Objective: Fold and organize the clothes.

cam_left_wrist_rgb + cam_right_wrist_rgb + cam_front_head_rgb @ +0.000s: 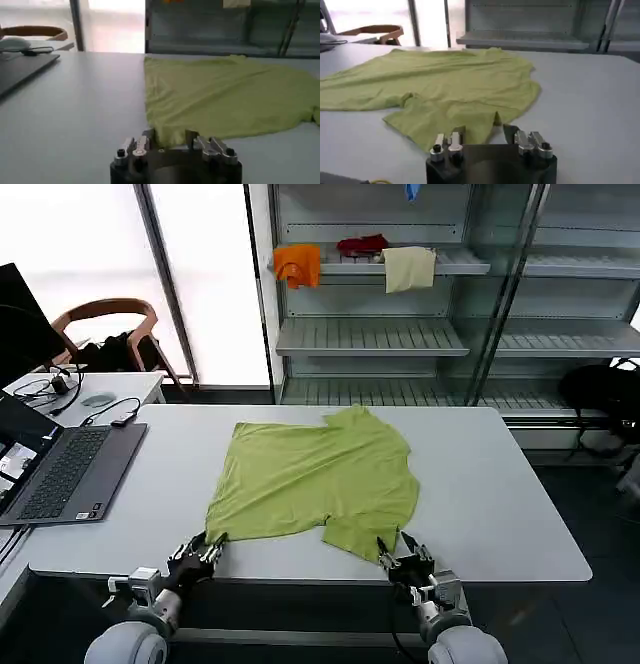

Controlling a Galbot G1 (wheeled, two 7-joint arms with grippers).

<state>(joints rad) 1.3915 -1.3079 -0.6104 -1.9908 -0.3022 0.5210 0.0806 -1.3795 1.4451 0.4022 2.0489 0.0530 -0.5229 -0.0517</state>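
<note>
Lime-green T-shirt point(315, 479) lies spread and a little rumpled on the white table point(500, 514), roughly in the middle, with its hem corner toward the robot's left and a sleeve flopped toward the near edge on the right. Left gripper point(205, 552) sits low at the near table edge, right at the shirt's near-left corner; in the left wrist view the left gripper point(172, 145) has its jaws closed on the cloth's corner. Right gripper point(402, 559) is at the near edge too, just by the tip of the near sleeve; in the right wrist view the right gripper point(485, 137) has its jaws closed as well, at the sleeve edge, and I can't say for sure that they hold it.

Off to the robot's left an open laptop point(65, 469) rests on the table. Behind it all a metal shelf unit point(400, 334) carries an orange cloth point(298, 264), a red cloth point(362, 245) and a cream cloth point(410, 268) on its upper shelf
</note>
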